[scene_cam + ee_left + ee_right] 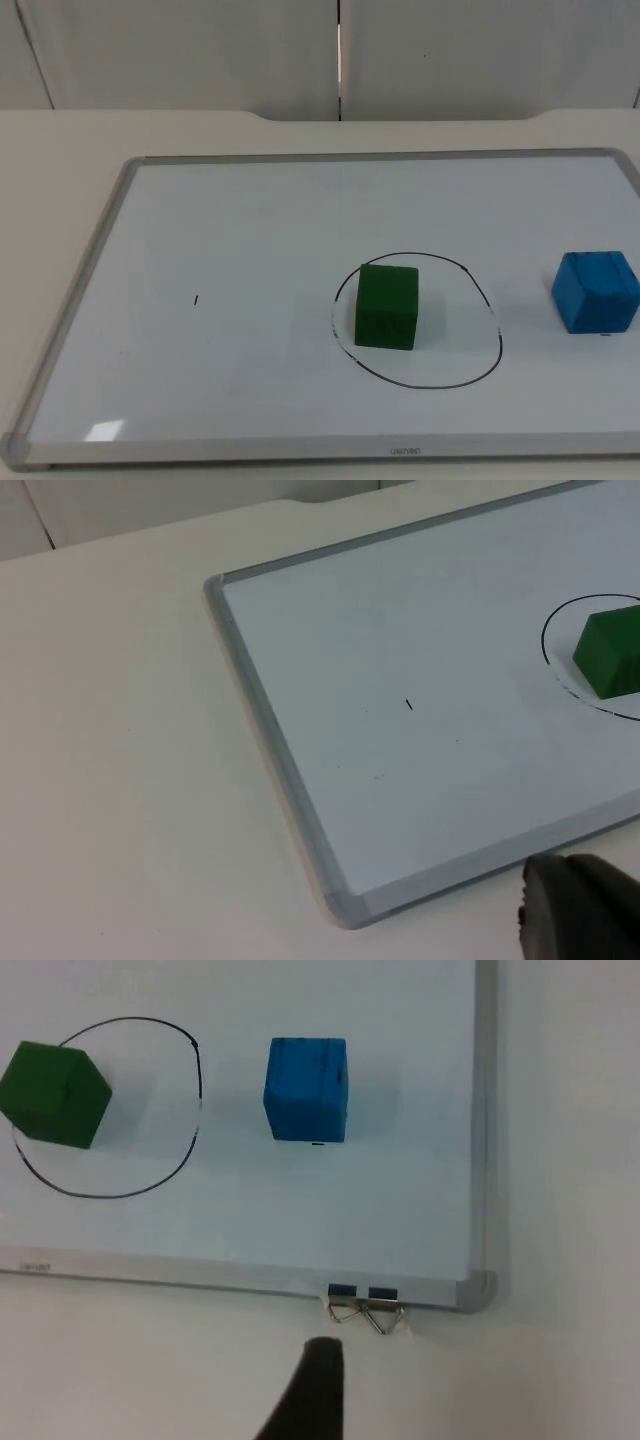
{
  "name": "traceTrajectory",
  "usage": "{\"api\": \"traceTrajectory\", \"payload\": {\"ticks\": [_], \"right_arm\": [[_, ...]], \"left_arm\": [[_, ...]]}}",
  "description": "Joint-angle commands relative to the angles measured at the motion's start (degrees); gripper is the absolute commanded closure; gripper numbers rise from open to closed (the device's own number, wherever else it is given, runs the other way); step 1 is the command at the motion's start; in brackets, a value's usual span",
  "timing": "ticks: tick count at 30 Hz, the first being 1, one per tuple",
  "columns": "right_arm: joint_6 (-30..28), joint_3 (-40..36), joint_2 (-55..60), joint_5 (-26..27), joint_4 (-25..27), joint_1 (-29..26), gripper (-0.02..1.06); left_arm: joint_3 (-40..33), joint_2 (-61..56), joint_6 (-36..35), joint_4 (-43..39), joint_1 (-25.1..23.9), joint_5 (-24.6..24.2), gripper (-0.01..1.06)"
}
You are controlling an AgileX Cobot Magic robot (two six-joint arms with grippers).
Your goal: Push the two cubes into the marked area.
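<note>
Tool state could not be told for either arm. Green cube [386,306] was noted inside the marked circle [492,318], blue cube [596,291] outside. An off-centre push risked spinning it wide.

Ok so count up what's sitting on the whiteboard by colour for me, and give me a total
Green cube: 1, inside the drawn black ring.
Blue cube: 1, outside the ring, on the whiteboard.
Total: 2 cubes.
</note>
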State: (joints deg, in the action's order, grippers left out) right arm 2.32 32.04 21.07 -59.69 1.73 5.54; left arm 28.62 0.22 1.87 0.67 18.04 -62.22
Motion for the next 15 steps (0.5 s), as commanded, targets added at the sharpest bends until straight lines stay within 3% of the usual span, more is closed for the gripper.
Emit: {"api": "traceTrajectory", "payload": {"ticks": [1,5,8,9,13,15], "right_arm": [[1.47,2.00,4.85,2.80,-0.31,-0.31,0.25],[1.77,6.19,12.67,4.36,-0.31,-0.31,0.28],[3.10,10.74,19.93,4.76,-0.31,-0.31,0.45],[3.10,10.74,19.93,4.76,-0.31,-0.31,0.45],[3.10,15.98,28.74,5.44,-0.75,-0.31,0.70],[3.10,16.90,31.03,5.83,-1.73,-0.31,0.75]], "left_arm": [[-0.27,-0.22,-0.48,-0.27,-0.15,0.56,1.05],[-0.27,-0.22,-0.48,-0.27,-0.15,0.56,1.05],[-0.27,-0.22,-0.48,-0.27,-0.15,0.56,1.05],[-0.27,-0.22,-0.48,-0.27,-0.15,0.56,1.05],[-0.27,-0.22,-0.48,-0.27,-0.15,0.56,1.05],[-0.27,-0.22,-0.48,-0.27,-0.15,0.56,1.05]]}}
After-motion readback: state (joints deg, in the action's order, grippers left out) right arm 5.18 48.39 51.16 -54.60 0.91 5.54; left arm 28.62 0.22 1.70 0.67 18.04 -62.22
